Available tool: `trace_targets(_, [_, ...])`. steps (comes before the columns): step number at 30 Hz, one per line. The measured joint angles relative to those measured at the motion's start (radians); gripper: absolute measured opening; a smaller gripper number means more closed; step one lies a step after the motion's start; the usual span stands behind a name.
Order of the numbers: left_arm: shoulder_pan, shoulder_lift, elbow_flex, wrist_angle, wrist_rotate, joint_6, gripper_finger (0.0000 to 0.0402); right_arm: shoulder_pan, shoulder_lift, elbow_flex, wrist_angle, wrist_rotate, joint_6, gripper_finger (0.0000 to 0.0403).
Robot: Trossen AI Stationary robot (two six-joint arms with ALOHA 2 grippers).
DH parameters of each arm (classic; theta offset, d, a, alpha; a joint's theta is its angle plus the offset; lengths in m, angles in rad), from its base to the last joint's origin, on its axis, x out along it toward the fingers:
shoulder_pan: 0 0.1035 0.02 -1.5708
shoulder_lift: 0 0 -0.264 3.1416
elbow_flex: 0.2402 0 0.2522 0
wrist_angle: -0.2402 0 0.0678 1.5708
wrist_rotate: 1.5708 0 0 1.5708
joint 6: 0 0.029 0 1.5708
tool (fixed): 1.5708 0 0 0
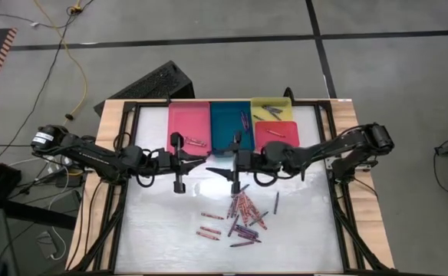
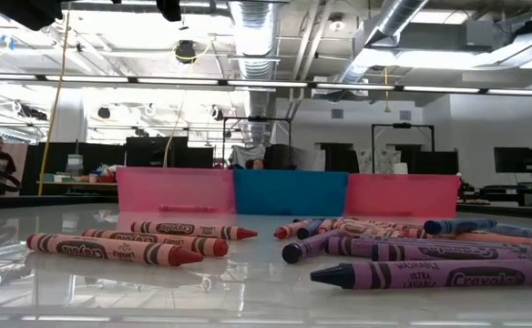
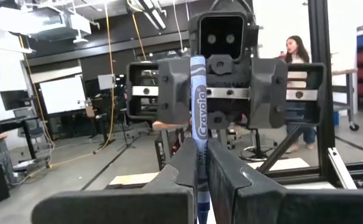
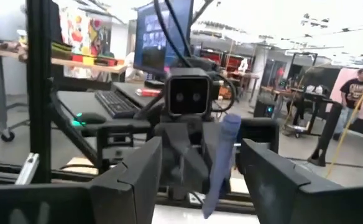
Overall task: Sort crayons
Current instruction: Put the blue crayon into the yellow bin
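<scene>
**One crayon upright in the left gripper, right jaws spread beside it**

Nearest, in the left wrist view: left gripper (image 3: 198, 155) closed on one blue-violet crayon (image 3: 197, 112). Long axis of the crayon standing up out of the fingers, across the line that joins the two grippers. Label facing the camera.

Just beyond, tip to tip above the middle of the table: right gripper (image 4: 201, 149) with its jaws wide apart and gripping nothing. Same crayon between its fingers, slightly tilted, touching neither as far as visible. Right arm therefore the one to take it; probably only a release and a clean retreat needed from the left arm.

Lower down, on the table: loose crayons (image 1: 243, 211) in a heap, more under the right arm than the left.

Farther back: pink tray (image 1: 189, 123), teal tray (image 1: 225, 123), yellow tray (image 1: 274, 103), red tray (image 1: 276, 132), all beyond both grippers.

Hidden: lower end of the held crayon, sunk between the left fingers. From above, held crayon too small to make out. Neither gripper in the low view.
</scene>
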State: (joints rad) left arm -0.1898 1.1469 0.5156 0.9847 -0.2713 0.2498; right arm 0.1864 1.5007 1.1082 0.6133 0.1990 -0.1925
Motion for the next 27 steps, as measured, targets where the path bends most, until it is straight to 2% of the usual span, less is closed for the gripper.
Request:
trace_targets(10, [0.000, 0.000, 0.000, -0.007, 0.000, 0.003, 0.0002, -0.006, 0.059, 0.061, -0.006, 0.008, -0.026, 0.0206])
trace_targets(15, [0.000, 0.000, 0.000, -0.009, 0.000, 0.007, 0.0002, -0.006, 0.059, 0.063, -0.013, 0.012, -0.026, 0.0146])
trace_targets(22, [-0.001, 0.000, 0.000, -0.010, 0.004, 0.007, 0.0002, -0.006, 0.059, 0.063, -0.022, 0.020, -0.023, 0.0019])
trace_targets(27, [0.000, 0.000, 0.000, -0.012, -0.003, -0.003, 0.0002, -0.006, 0.058, 0.064, -0.028, 0.066, -0.003, 0.0013])
